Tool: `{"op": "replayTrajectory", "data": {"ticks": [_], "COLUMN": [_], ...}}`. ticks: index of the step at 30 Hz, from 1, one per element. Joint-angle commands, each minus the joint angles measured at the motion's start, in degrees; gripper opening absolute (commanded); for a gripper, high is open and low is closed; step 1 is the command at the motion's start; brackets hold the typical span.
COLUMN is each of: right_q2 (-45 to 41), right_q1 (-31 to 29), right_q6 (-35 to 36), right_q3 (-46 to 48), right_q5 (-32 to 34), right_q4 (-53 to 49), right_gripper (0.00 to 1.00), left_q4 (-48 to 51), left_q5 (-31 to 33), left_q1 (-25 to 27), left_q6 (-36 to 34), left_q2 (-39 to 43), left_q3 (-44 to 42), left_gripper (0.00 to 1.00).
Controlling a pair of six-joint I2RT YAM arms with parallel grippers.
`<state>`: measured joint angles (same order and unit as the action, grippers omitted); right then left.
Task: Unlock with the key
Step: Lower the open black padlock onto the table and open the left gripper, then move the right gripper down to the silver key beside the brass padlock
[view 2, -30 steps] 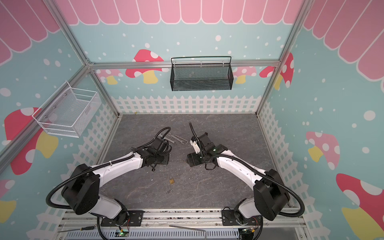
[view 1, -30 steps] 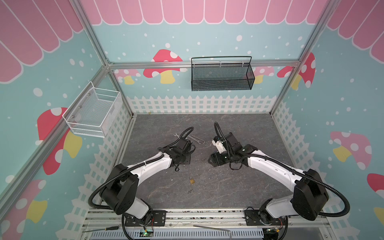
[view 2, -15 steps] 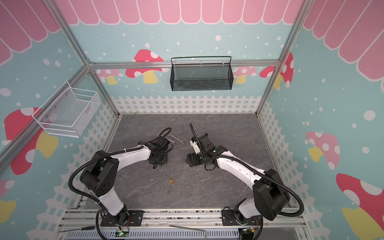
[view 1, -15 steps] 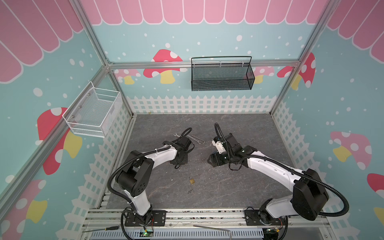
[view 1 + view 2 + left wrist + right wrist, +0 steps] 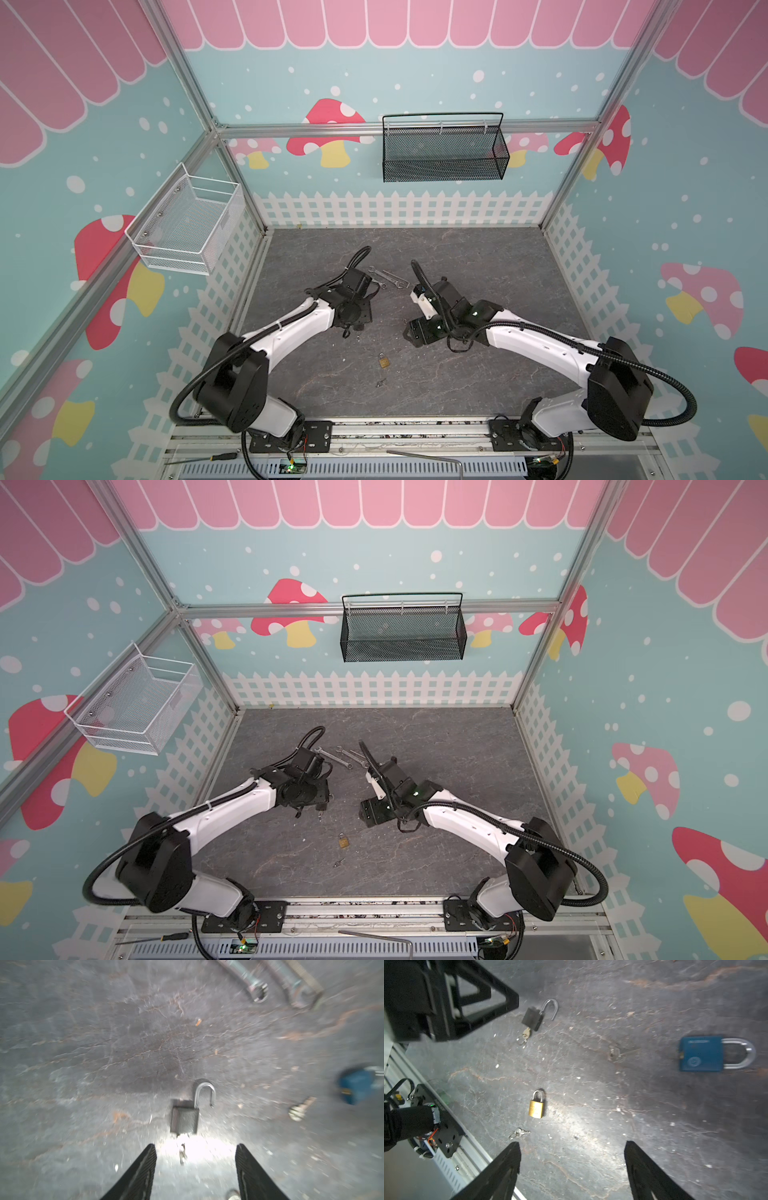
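Left gripper (image 5: 195, 1147): fingers apart, empty, just beside black padlock (image 5: 184, 1119). Black padlock lies flat on table (image 5: 83, 1043), left of centre. Shackle (image 5: 204, 1091) swung free, key (image 5: 526, 1032) in keyhole, so unlocking looks done here. Brass padlock (image 5: 536, 1107), near centre: shackle shut, loose key (image 5: 519, 1133) near it. Blue padlock (image 5: 699, 1054), further right: shut. Right gripper (image 5: 572, 1144): fingers apart, empty. Possibly left: other two locks.

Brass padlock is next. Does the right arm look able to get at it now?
Probably yes. The brass padlock lies on open table ahead of the right gripper, whose fingers stand apart; only a small key lies near it, and the left gripper sits off by the black padlock.
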<state>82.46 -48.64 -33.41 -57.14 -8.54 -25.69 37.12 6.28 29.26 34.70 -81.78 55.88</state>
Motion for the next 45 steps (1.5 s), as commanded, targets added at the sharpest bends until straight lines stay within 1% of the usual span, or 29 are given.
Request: {"op": "replayTrajectory", "data": {"ticks": [1,3,10,16,24,29,31,33,40,41,45], "right_q2": [1.8,3.1,8.7,14.9,22.0,25.9,25.9,28.2,26.8,24.9,22.2], "right_q1": [-5.5,-9.1,-17.3,-21.0,-21.8,-21.8,-21.9,-21.8,-21.7,-21.7,-21.5], "right_q6": [-5.8,-7.9,-11.6,-13.5,-13.7,-13.0,-12.9,-12.5,-12.0,-11.5,-10.1], "right_q3": [-0.6,-0.2,-1.1,-4.4,-10.6,-14.1,-14.5,-14.8,-12.0,-11.3,-8.1], "right_q5": [3.4,4.7,8.7,10.2,12.8,13.6,14.4,14.6,16.3,16.3,15.6], "right_q4": [-0.8,0.3,0.8,0.7,-1.8,-4.7,-5.7,-6.5,-8.2,-8.4,-8.3], "right_gripper": [0.81,0.81,0.81,0.81,0.83,0.83,0.83,0.84,0.85,0.85,0.85], "left_q4": [-0.7,-1.3,-1.3,-0.6,0.4,0.6,0.5,0.4,0.1,0.0,-0.6], "left_q5": [-1.7,-1.4,-1.6,-2.4,0.3,0.9,0.7,0.4,-1.1,-1.5,-3.0], "left_q1": [-0.5,-0.7,-2.2,-3.1,-3.8,-4.1,-4.1,-4.1,-4.2,-4.2,-4.2], "left_q6": [4.1,5.6,9.4,10.6,13.8,14.9,15.3,15.5,16.1,16.4,16.8], "left_q2": [7.3,12.9,29.9,37.0,41.6,42.8,42.7,42.4,41.1,40.8,39.9], "left_q3": [-3.8,-6.3,-14.1,-17.3,-20.3,-21.5,-21.7,-21.9,-22.2,-22.3,-22.6], "left_gripper": [0.61,0.61,0.61,0.61,0.61,0.61,0.61,0.61,0.61,0.61,0.61]}}
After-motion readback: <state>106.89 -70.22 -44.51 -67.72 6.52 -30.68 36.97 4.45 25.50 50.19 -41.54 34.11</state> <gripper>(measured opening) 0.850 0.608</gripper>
